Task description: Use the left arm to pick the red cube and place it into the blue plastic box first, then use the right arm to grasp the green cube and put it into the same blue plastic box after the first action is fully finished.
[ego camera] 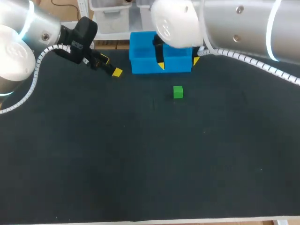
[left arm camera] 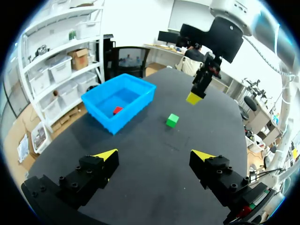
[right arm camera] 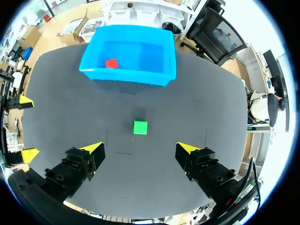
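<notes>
1. The red cube (right arm camera: 111, 63) lies inside the blue plastic box (right arm camera: 126, 77), on its floor near one corner. I'd call the first half of the job done.
2. The left gripper (left arm camera: 154, 157) is out to the side of the box, clear of its walls. Its fingers are spread wide with nothing between them, so from where I stand it looks finished with its part.
3. The green cube (right arm camera: 140, 127) sits on the black table (ego camera: 140, 164) a short way out from the box's long front wall, not touching it. Nothing is gripping it.
4. The right gripper (right arm camera: 140, 147) hangs above the table on that same front side of the box. Its fingers are apart and empty, and the green cube lies below and just ahead of the gap between them.
5. What's left, as I judge it, is the whole second half. The right arm has to come down over the green cube, close on it, lift it over the box's front wall and let it go inside beside the red one.
</notes>
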Robot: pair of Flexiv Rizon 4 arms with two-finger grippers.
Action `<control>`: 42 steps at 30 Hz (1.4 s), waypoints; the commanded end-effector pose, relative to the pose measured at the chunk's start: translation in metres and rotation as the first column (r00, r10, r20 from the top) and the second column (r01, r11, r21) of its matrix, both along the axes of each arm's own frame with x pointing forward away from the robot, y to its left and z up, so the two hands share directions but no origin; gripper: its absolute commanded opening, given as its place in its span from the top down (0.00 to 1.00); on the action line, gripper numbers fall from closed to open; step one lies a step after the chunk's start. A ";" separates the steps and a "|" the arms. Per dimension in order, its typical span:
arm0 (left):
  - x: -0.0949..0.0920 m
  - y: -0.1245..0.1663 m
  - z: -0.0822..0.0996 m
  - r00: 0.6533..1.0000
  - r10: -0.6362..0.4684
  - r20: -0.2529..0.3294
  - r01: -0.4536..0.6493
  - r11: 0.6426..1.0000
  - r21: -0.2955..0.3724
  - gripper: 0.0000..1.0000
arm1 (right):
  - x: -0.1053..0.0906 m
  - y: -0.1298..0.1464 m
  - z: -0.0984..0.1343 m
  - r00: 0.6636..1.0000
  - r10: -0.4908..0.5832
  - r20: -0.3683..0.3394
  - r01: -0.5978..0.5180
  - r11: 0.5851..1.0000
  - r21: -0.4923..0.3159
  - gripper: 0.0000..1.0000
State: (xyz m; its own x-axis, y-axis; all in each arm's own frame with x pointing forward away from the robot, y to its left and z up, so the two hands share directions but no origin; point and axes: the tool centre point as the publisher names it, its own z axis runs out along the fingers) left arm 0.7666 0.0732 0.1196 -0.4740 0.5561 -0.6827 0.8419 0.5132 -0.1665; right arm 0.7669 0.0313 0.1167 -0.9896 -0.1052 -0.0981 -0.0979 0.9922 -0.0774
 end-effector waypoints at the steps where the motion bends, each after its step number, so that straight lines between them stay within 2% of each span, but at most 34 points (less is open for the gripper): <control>1: 0.000 0.001 -0.001 1.000 -0.004 0.003 0.004 1.000 -0.004 0.00 | -0.007 -0.005 -0.010 0.999 0.001 0.041 -0.001 1.000 0.011 0.00; 4: 0.000 0.001 -0.001 1.000 -0.004 0.003 0.004 1.000 -0.004 0.00 | -0.006 -0.006 -0.016 0.999 0.005 0.048 -0.005 1.000 -0.004 0.00; 9: 0.000 0.001 -0.001 1.000 -0.004 0.003 0.004 1.000 -0.004 0.00 | -0.005 -0.006 -0.028 0.996 0.014 0.082 -0.015 1.000 0.016 0.00; 19: 0.000 0.001 -0.001 1.000 -0.004 0.003 0.004 1.000 -0.004 0.00 | 0.005 -0.007 -0.052 0.996 0.017 0.092 -0.016 1.000 -0.005 0.00; 42: 0.000 0.001 -0.001 1.000 -0.004 0.003 0.004 1.000 -0.004 0.00 | 0.031 -0.007 -0.104 0.996 0.059 0.062 -0.059 0.998 -0.011 0.00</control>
State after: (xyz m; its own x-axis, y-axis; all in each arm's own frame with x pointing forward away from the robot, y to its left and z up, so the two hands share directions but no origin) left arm 0.7667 0.0732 0.1196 -0.4741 0.5561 -0.6827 0.8419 0.5133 -0.1665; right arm 0.7919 0.0221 0.0186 -0.9721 -0.1638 -0.1677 -0.1496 0.9843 -0.0940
